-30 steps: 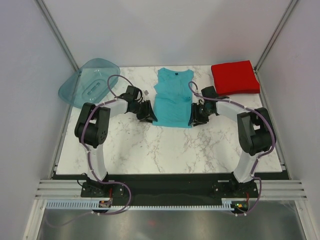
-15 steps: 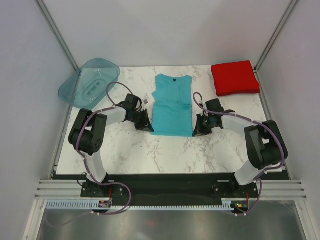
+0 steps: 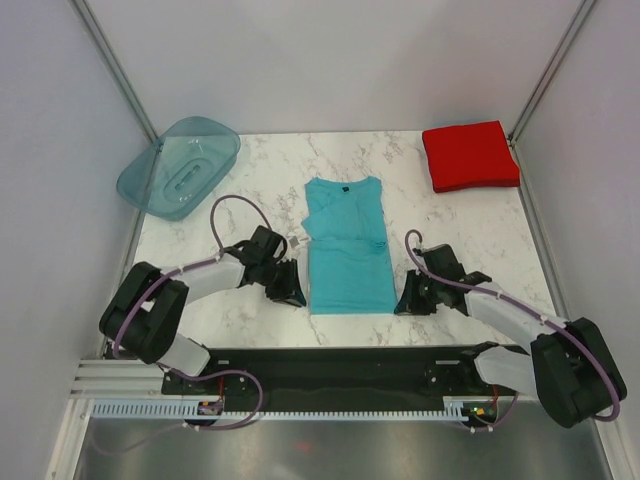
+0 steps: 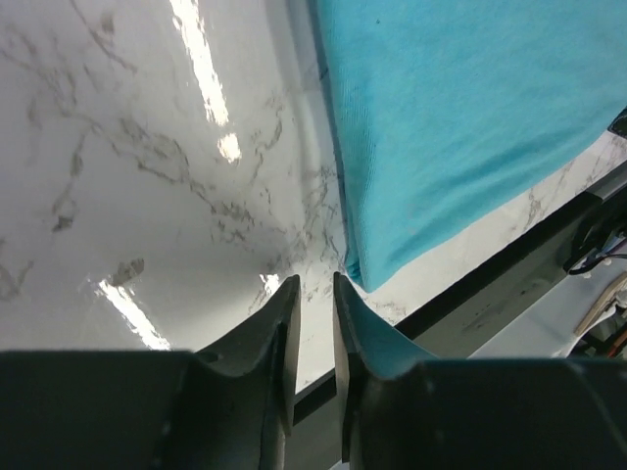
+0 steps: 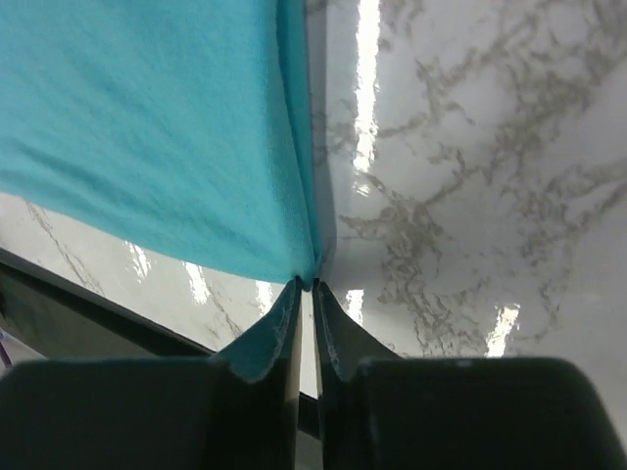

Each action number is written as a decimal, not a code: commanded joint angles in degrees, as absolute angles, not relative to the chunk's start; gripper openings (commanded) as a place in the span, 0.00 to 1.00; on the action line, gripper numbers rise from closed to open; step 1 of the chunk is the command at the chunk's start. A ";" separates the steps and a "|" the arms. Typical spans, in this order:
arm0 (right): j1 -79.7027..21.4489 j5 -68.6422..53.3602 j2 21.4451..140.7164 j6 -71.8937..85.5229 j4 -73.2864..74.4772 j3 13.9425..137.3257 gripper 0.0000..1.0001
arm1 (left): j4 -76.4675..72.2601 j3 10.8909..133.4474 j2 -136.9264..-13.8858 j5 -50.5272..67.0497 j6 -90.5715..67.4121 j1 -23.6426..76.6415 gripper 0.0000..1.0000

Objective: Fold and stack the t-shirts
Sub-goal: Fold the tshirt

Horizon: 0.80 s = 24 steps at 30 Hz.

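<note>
The turquoise t-shirt (image 3: 347, 250) lies flat in a long narrow fold, collar away from me, its hem near the table's front edge. My left gripper (image 3: 295, 295) sits at its near left corner. In the left wrist view the jaws (image 4: 313, 284) stand a narrow gap apart with nothing between them, and the shirt's corner (image 4: 460, 117) lies just right of the right fingertip. My right gripper (image 3: 403, 303) is at the near right corner. In the right wrist view it (image 5: 312, 286) is shut on the shirt's corner (image 5: 147, 127). The red t-shirt (image 3: 470, 155) lies as a folded square at the far right.
A translucent teal plastic tray (image 3: 180, 165) leans at the far left corner. The black front edge of the table (image 3: 350, 355) runs just below the shirt's hem. White enclosure walls stand on both sides.
Both arms have drawn the turquoise shirt toward the near edge, stretching it out longer. The left jaws now show a gap beside the corner.
</note>
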<state>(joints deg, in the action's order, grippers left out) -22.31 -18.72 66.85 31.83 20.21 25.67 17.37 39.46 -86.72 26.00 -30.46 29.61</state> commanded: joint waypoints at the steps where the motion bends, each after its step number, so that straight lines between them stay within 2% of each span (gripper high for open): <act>1: -22.50 -15.30 63.03 35.59 22.67 24.17 0.23 | 17.49 37.88 -82.89 23.12 -33.75 30.23 0.28; 2: -22.59 -14.68 61.71 36.20 23.20 24.43 0.30 | 17.93 38.05 -82.27 22.68 -33.84 30.15 0.29; 4: -22.59 -13.71 60.74 37.08 25.83 25.92 0.34 | 18.89 39.72 -80.69 21.98 -33.75 30.23 0.31; 9: -22.50 -8.80 58.62 37.27 32.34 31.89 0.34 | 19.51 46.12 -79.98 21.88 -33.75 30.23 0.33; 11: -22.50 -7.92 60.02 36.30 31.99 35.93 0.30 | 19.34 48.59 -82.51 21.97 -33.14 30.23 0.33; 16: -22.59 -8.25 73.19 30.35 25.24 45.76 0.19 | 19.34 58.08 -90.69 20.83 -31.82 30.06 0.33; 20: -22.32 -9.31 87.76 26.38 23.38 54.48 0.17 | 19.34 64.85 -97.98 22.32 -31.73 29.53 0.32; 24: -21.71 -10.19 96.65 24.96 21.98 61.07 0.15 | 19.34 70.56 -104.14 22.06 -31.20 28.92 0.32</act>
